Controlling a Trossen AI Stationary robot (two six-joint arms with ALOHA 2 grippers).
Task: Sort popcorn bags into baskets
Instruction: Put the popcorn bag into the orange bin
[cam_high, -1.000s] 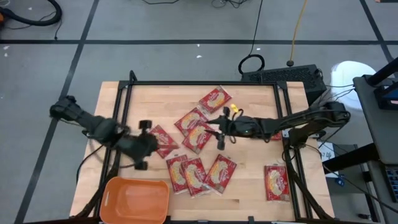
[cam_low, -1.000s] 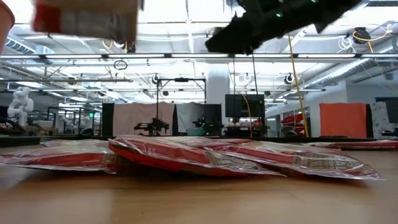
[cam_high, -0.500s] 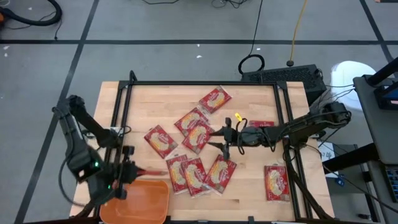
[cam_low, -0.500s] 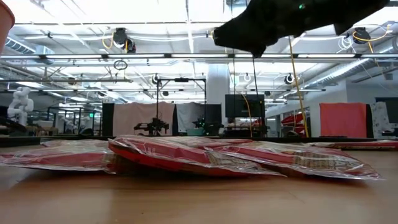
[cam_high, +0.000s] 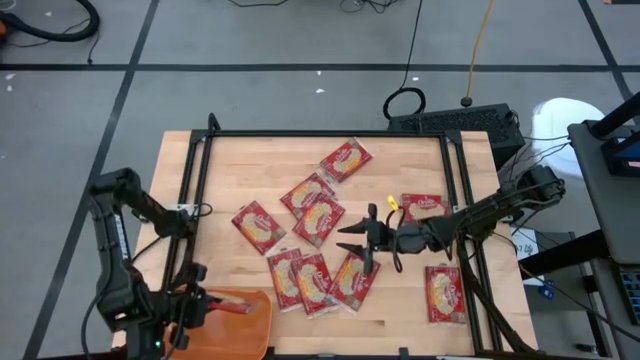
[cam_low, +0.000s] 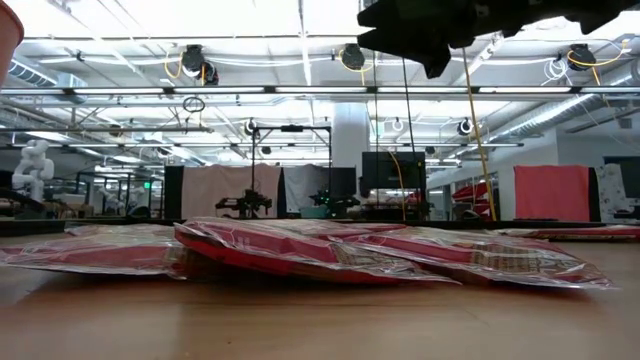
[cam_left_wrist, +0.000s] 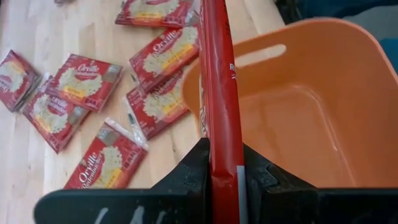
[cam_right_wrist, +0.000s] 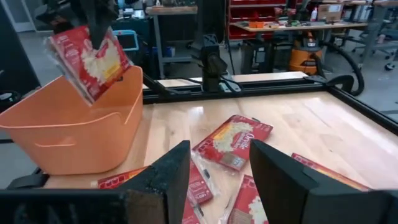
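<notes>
Your left gripper (cam_left_wrist: 222, 171) pinched one Orville popcorn bag (cam_left_wrist: 219, 93) above the orange tub (cam_left_wrist: 311, 112) at the table's front-left corner; your right gripper (cam_high: 350, 240) hovered open mid-table.

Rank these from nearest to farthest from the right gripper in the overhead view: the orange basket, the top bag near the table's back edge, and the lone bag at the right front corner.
From the right gripper, mid-table:
1. Top bag, near the back edge, nearest.
2. Lone bag, right front corner, a little farther.
3. Orange basket, left front corner, farthest, with the left gripper holding a bag over it.
</notes>
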